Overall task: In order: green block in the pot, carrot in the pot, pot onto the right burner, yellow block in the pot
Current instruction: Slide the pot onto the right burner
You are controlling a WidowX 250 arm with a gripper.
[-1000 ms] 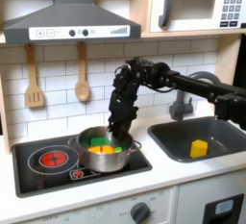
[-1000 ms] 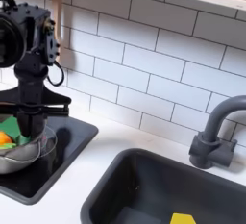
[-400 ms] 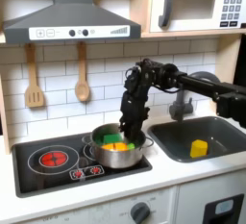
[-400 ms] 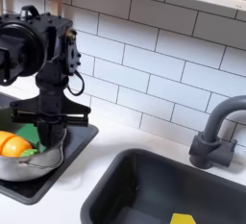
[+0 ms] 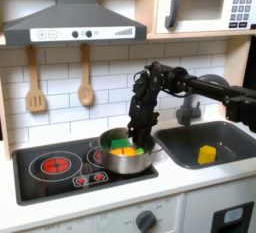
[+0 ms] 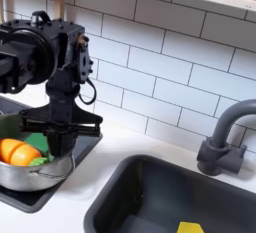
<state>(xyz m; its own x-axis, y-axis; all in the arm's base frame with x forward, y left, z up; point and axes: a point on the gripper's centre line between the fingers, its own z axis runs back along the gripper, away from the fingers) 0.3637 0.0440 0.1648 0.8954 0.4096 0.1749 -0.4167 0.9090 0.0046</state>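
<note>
Since a second ago, the pot has slid toward the first exterior view's right, now over the right burner side of the cooktop, with the pincer down at its rim; whether it is clamped I cannot tell. Inside lie the carrot and the green block. The yellow block rests in the sink.

Orange carrot, green block, yellow block, silver pot.
</note>
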